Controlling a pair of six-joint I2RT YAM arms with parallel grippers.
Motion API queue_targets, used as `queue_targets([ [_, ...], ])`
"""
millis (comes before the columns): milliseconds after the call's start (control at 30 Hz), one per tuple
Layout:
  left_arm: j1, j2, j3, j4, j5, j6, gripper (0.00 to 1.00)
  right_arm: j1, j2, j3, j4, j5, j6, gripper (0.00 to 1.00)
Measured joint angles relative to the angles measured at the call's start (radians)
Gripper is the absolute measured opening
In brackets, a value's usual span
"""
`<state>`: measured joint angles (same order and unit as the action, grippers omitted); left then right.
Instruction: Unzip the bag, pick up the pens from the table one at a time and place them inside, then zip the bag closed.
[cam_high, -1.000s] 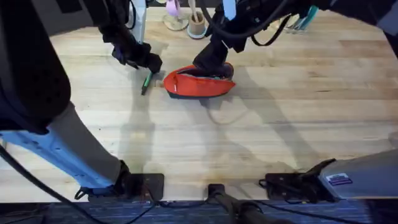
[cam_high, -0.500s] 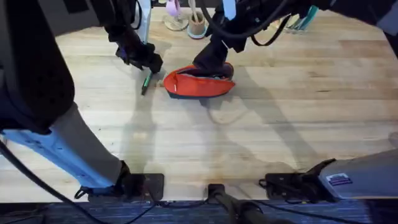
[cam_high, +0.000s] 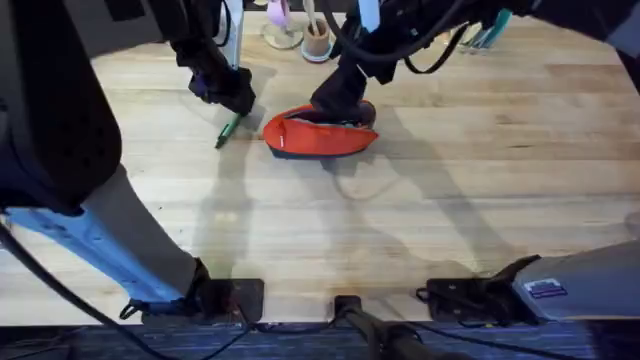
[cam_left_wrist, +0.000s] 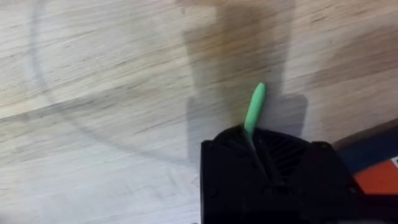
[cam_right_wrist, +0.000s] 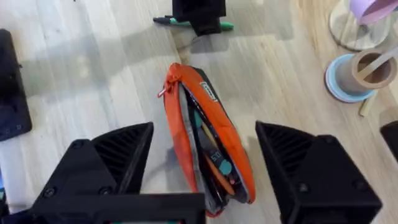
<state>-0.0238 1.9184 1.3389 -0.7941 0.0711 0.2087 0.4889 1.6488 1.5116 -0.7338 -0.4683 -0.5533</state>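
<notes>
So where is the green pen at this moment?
In the overhead view the green pen is pinched in the left gripper just left of the bag, its free end angled down toward the table.

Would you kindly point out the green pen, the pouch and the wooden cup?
green pen (cam_left_wrist: 255, 104): left wrist view, on its free end.
pouch (cam_right_wrist: 181, 127): right wrist view, on its orange side.
wooden cup (cam_high: 317, 45): overhead view, on its wall.

Dark blue carpet (cam_high: 100, 340) shows below the near edge.

pen (cam_high: 227, 130) left of bag (cam_high: 320, 137)
</notes>
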Motion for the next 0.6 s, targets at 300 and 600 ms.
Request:
queue_targets([
  [300, -0.005, 0.020, 0.065, -0.075, 0.000, -0.039, 0.043, 0.000, -0.134, -0.001, -0.023, 0.007, 0.000, 0.997],
  [600, -0.078, -0.089, 0.116, -0.082, 0.000, -0.045, 0.043, 0.000, -0.224, -0.001, -0.132, 0.126, 0.000, 0.997],
])
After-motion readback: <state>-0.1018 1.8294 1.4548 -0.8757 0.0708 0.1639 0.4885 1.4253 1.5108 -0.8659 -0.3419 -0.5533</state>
